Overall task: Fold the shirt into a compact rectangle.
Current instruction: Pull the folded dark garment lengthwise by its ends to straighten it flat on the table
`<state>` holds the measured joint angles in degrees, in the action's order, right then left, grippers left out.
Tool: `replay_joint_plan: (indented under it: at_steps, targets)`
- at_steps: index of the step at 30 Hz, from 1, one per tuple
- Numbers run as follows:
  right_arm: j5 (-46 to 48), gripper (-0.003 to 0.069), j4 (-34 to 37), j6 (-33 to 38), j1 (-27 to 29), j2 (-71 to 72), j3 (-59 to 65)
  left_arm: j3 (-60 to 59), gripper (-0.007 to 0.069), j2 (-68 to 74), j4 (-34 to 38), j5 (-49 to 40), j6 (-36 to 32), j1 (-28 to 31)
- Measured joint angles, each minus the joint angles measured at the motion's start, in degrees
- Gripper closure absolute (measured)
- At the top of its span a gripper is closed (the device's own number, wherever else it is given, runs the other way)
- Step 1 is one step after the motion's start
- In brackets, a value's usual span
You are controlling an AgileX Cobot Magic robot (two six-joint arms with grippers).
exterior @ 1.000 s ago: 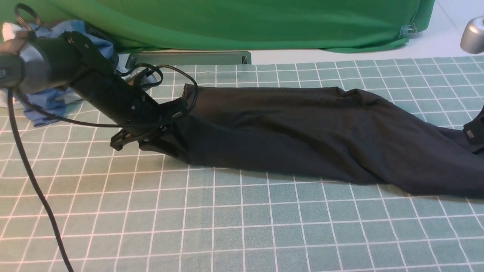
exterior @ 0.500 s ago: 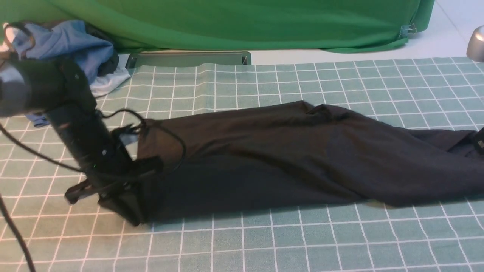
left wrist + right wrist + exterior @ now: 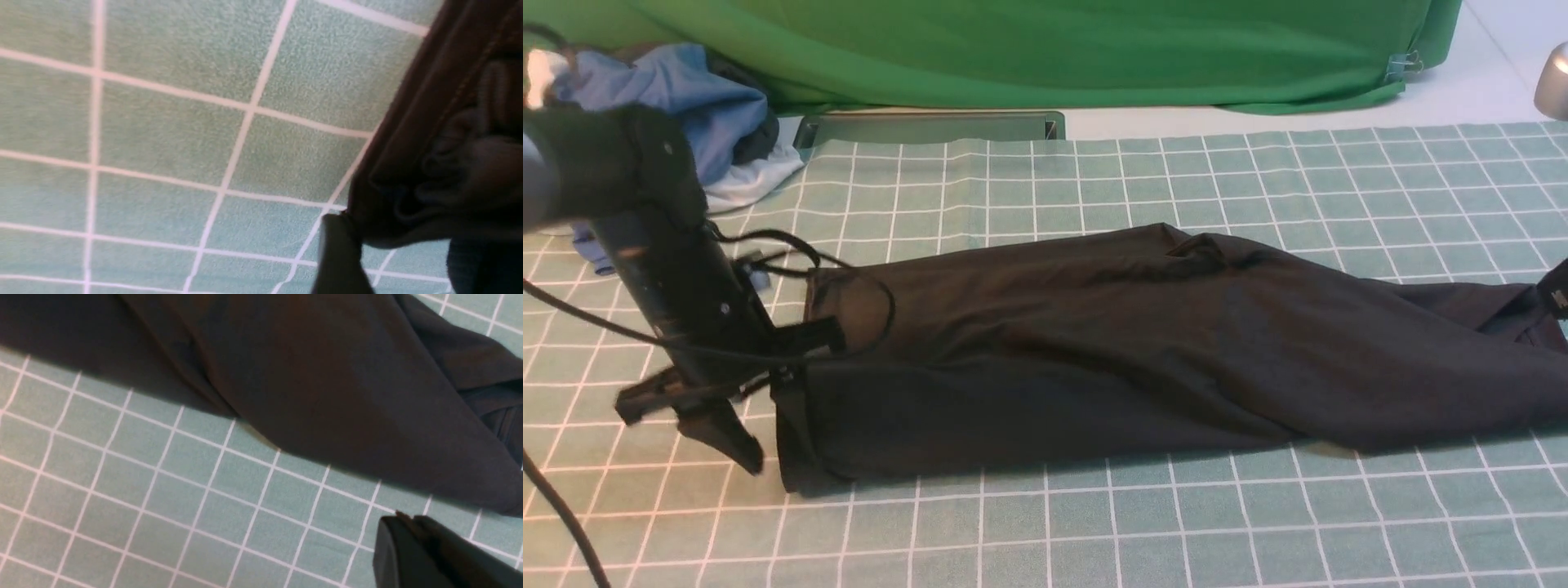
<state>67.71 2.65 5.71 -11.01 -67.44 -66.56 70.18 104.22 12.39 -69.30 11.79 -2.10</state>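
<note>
We found the shirt [image 3: 1094,351] lying on the bench [image 3: 1094,531] at three o'clock from our wide-spread left gripper [image 3: 690,425], hem just beside it, while our right gripper [image 3: 404,526] sat closed.

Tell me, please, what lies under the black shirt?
The green checked cloth runs under the shirt on every visible side; anything else beneath it is covered by the fabric.

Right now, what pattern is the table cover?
Cover: pale green with a white grid, clearest in front view.

No legible text or numbers anywhere, shirt [image 3: 1094,343] face plain (no print showing)
</note>
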Motion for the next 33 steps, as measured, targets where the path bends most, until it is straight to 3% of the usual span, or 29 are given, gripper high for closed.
replay_joint_plan:
  at_steps: [4,8,10,13,15,19,27,33]
  targets:
    - [-0.53,0.062,0.0,0.0,0.0,0.0,0.0,0.27,0.0187,-5.31,0.32,-0.05,0.2,0.0]
    - [-0.75,0.062,0.0,-0.15,0.0,0.0,0.0,0.55,0.0178,-7.31,5.72,2.7,0.2,0.0]
    - [-0.79,0.062,0.0,-0.14,0.0,0.0,0.0,0.55,0.022,-6.48,10.25,7.95,-0.43,-0.1]
    - [-0.93,0.062,0.05,-0.33,0.0,0.0,0.0,0.57,0.0365,-3.34,14.51,11.64,-4.46,-0.48]
    - [-0.93,0.062,0.01,-0.38,0.0,0.0,0.0,0.57,0.0508,0.05,13.76,9.72,-8.16,-1.22]
    - [-0.51,0.062,0.0,-0.44,0.0,-0.14,0.0,0.63,0.0608,5.38,7.83,6.46,-6.88,-1.79]
    - [0.92,0.0587,-6.14,-1.85,0.0,-8.28,0.0,1.17,0.061,5.61,4.72,3.08,-4.36,-2.1]
    - [-3.37,0.0444,-10.71,-3.31,1.84,-20.6,-0.8,0.83,0.06,5.56,4.2,2.08,-4.31,-2.1]
